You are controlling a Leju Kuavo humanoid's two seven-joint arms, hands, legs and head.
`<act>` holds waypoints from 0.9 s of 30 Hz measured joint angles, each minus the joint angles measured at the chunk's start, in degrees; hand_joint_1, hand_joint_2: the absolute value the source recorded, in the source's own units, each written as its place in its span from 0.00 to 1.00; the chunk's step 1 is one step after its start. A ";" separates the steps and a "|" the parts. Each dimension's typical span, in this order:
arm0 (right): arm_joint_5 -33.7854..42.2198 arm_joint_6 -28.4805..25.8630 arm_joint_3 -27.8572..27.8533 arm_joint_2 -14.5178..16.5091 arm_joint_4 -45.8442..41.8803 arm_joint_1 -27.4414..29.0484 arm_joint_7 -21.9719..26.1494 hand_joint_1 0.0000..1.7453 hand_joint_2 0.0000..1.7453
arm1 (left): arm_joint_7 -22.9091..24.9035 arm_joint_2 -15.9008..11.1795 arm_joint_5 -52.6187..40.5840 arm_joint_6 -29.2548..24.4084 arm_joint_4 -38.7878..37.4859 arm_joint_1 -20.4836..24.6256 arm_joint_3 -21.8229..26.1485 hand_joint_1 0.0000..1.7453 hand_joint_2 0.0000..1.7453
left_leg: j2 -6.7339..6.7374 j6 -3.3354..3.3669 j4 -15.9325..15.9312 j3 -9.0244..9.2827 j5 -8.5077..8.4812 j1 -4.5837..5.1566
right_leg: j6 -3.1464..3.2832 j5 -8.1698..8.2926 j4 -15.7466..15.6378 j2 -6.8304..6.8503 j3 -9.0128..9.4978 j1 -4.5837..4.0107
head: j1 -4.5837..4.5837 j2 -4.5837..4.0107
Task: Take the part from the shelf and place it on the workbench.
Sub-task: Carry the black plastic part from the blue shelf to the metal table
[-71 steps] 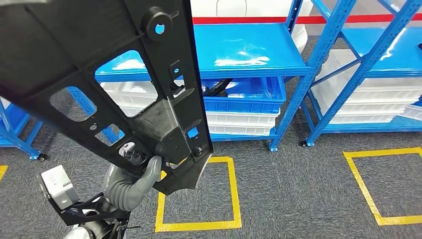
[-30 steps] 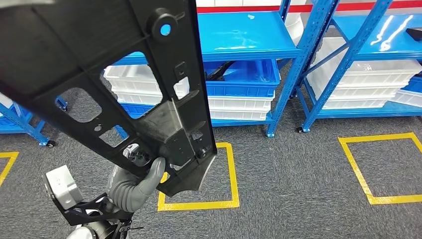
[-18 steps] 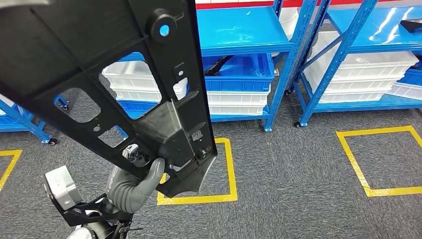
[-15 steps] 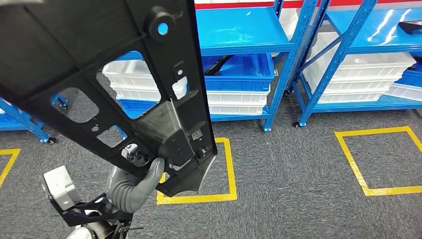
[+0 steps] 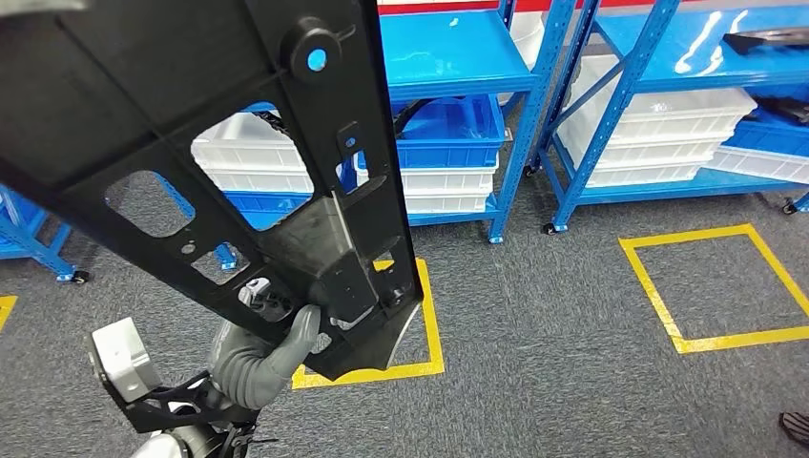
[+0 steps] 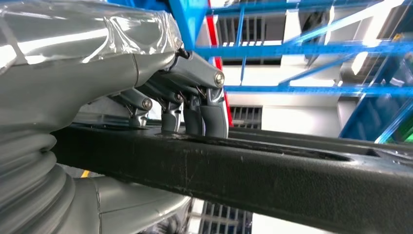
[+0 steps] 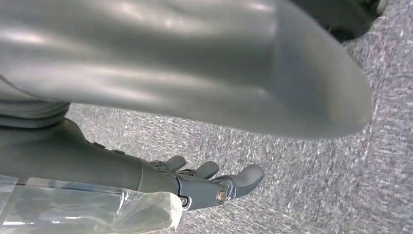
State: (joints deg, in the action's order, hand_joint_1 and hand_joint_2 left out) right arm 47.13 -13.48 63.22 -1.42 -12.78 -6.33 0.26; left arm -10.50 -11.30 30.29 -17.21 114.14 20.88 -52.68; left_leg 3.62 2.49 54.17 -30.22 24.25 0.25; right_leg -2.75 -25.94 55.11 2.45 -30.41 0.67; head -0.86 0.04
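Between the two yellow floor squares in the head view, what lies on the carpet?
Nothing; in the head view the grey carpet is bare between the left yellow square and the right yellow square.

1. The left robot hand [image 5: 262, 358] is raised in front of the body on a bent wrist, its grey ribbed cover below the palm.
2. Its thumb [image 5: 298, 329] presses on the near face of the part [image 5: 191, 143], and its dark fingers [image 6: 204, 109] curl over the far edge, so the part is gripped.
3. The right robot hand [image 7: 204, 183] hangs low above the floor, holding nothing, its fingers slightly bent and apart.
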 joint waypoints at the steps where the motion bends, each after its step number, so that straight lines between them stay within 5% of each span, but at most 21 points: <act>1: 0.08 -0.08 -0.01 -0.04 0.01 0.01 0.01 0.00 0.00 | -0.07 0.07 -0.01 0.02 -0.04 0.02 -0.03 1.00 1.00 | 0.29 -0.21 0.10 -0.12 -0.05 0.12 | 0.41 0.07 -0.06 -0.35 -0.16 -0.15 | 0.02 0.00; 4: 0.17 -0.32 -0.01 -0.17 0.02 0.12 -0.18 0.00 0.00 | -0.37 0.20 -0.04 0.08 -0.17 0.03 -0.07 1.00 1.00 | -0.06 -0.98 1.69 -0.78 1.25 -0.23 | 1.53 0.64 -0.16 -1.50 -0.64 -0.04 | 0.11 0.00; 7: 0.19 -0.77 -0.02 -0.38 0.04 -0.05 -0.40 0.00 0.00 | -1.27 0.22 0.24 0.19 -0.42 -0.21 -0.07 1.00 1.00 | -2.30 -1.64 12.14 -5.15 7.13 -0.56 | 2.35 1.17 -0.18 -2.66 -1.23 0.01 | 0.24 0.00; 9: 0.25 -0.93 -0.03 -0.59 0.04 -0.05 -0.40 0.00 0.00 | -2.14 0.22 0.67 0.20 -0.68 -0.69 -0.07 1.00 1.00 | -2.76 -1.61 17.82 -7.58 8.85 -0.61 | 2.52 1.39 -0.15 -3.64 -1.53 -0.18 | 0.33 0.00; 10: 0.26 -0.97 -0.03 -0.74 0.04 -0.01 -0.47 0.00 0.00 | -2.58 0.23 0.84 0.16 -0.82 -0.93 -0.05 1.00 1.00 | -2.92 -1.40 17.41 -7.28 8.02 -0.62 | 2.52 1.48 -0.14 -4.21 -1.59 -0.25 | 0.37 0.00; 13: 0.21 -1.08 -0.02 -1.03 0.04 -0.10 -1.13 0.00 0.00 | -3.58 0.29 0.96 0.05 -1.08 -1.30 0.00 1.00 1.00 | -4.72 -0.27 6.07 -1.81 2.42 -0.45 | 2.21 1.73 -0.11 -5.87 -1.63 -0.54 | 0.37 0.00; 15: 0.17 -1.12 -0.02 -1.16 0.04 -0.26 -1.64 0.00 0.00 | -4.00 0.36 0.94 0.02 -1.17 -1.46 0.04 1.00 1.00 | -6.00 0.16 1.23 0.22 1.03 -0.29 | 1.77 2.00 0.00 -6.74 -2.05 -0.59 | 0.37 0.00; 17: -0.01 -1.13 -0.01 -1.38 0.04 -0.20 -2.13 0.00 0.00 | -4.27 0.47 0.82 -0.13 -1.32 -1.85 0.09 1.00 1.00 | -5.76 0.32 0.61 0.21 1.00 -0.16 | 1.17 2.33 -0.02 -7.50 -2.54 -0.44 | 0.37 0.00; 19: -0.26 -1.09 0.00 -1.69 0.08 0.03 -2.60 0.00 0.00 | -4.47 0.74 0.48 -0.32 -1.44 -2.20 0.11 1.00 1.00 | -4.95 0.76 0.26 0.18 0.59 -0.28 | 0.63 1.61 0.88 -6.74 -3.09 -0.37 | 0.31 0.00; 22: -0.40 -0.96 0.03 -1.91 0.10 -0.06 -2.60 0.00 0.00 | -4.68 1.17 0.08 -0.13 -1.69 -2.95 0.04 1.00 1.00 | -3.34 1.26 0.01 0.04 0.23 -0.30 | 0.04 -3.70 9.60 -3.82 -6.82 -0.32 | 0.10 0.00; 24: -0.60 -1.01 0.03 -1.98 0.10 -0.10 -1.67 0.00 0.00 | -4.83 1.25 -0.38 0.07 -2.07 -3.59 -0.13 1.00 1.00 | -2.09 1.32 0.06 -0.10 0.22 -0.12 | -0.23 -6.16 15.88 -3.40 -9.34 -0.19 | 0.08 0.00; 26: -0.85 -1.13 0.03 -2.15 0.10 -0.02 -0.73 0.00 0.00 | -4.93 1.33 -1.00 0.14 -2.45 -3.98 -0.30 1.00 1.00 | -0.93 1.31 0.10 -0.15 0.22 -0.01 | -0.25 -4.55 14.39 -3.19 -8.02 -0.14 | 0.08 0.00; 27: -0.96 -1.19 0.03 -2.26 0.10 0.00 -0.41 0.00 0.00 | -4.96 1.40 -1.17 0.16 -2.58 -4.06 -0.36 1.00 1.00 | -0.44 1.28 0.11 -0.10 0.24 0.05 | -0.12 -2.62 10.46 -2.62 -5.73 -0.18 | 0.08 0.00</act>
State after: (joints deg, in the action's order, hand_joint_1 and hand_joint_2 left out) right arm 46.18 -14.66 63.25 -3.68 -12.68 -6.33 -0.16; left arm -15.45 -9.90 29.12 -17.05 111.56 16.82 -53.04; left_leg 3.18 3.77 54.28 -30.33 24.49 0.29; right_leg -2.87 -28.56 65.57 -0.17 -36.14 0.49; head -0.79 0.04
